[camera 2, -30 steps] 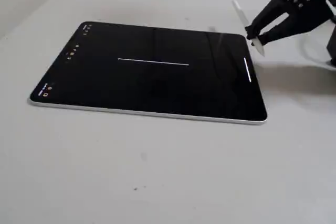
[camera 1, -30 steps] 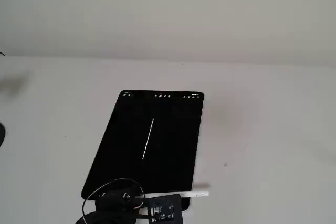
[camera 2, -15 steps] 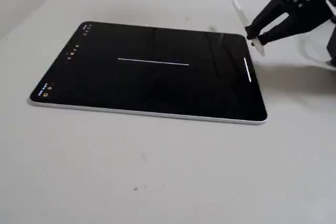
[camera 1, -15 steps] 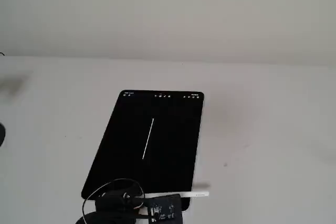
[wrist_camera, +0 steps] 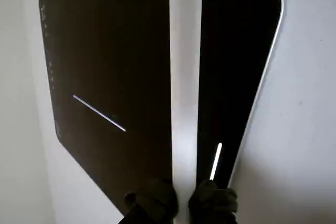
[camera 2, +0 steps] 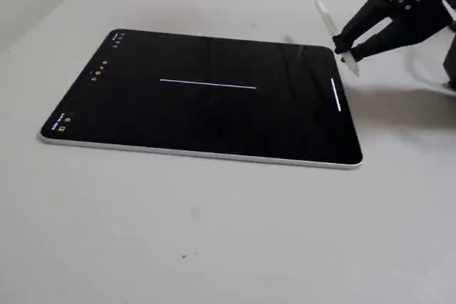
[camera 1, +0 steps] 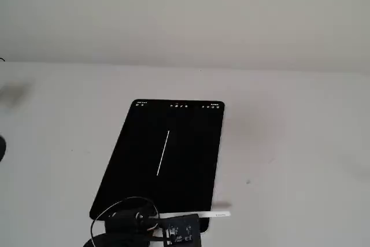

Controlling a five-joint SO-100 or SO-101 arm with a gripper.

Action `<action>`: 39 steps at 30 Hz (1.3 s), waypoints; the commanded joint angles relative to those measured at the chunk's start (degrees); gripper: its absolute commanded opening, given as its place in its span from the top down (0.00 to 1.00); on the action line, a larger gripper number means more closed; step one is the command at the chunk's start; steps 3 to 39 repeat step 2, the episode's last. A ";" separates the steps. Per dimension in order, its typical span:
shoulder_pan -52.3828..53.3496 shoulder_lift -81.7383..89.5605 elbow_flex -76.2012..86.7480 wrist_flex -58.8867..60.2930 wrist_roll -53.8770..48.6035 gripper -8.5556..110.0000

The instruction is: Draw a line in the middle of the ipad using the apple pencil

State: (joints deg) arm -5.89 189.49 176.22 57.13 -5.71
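The iPad [camera 1: 188, 166] lies flat on the white table, its screen black. A long white line [camera 1: 163, 153] runs along the middle of the screen; it also shows in the wrist view [wrist_camera: 100, 113] and in a fixed view [camera 2: 208, 84]. A short second line [camera 2: 335, 95] sits near the iPad's edge closest to the arm. My gripper [camera 2: 347, 51] is shut on the white Apple Pencil [camera 2: 333, 30] and holds it just above that edge. In the wrist view the pencil [wrist_camera: 185, 77] runs up the frame from the dark fingertips [wrist_camera: 212, 200], across the iPad [wrist_camera: 105, 45].
The arm's black body and cables [camera 1: 124, 224] fill the bottom of a fixed view. The white table [camera 2: 214, 233] surrounds the iPad [camera 2: 178, 122] on all sides. A pale wall [camera 1: 185, 15] stands behind the table.
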 commanded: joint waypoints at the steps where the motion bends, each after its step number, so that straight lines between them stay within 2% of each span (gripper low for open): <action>1: -0.53 0.97 -0.26 -0.70 0.88 0.93; 39: -0.53 0.97 -0.26 -0.70 0.88 0.93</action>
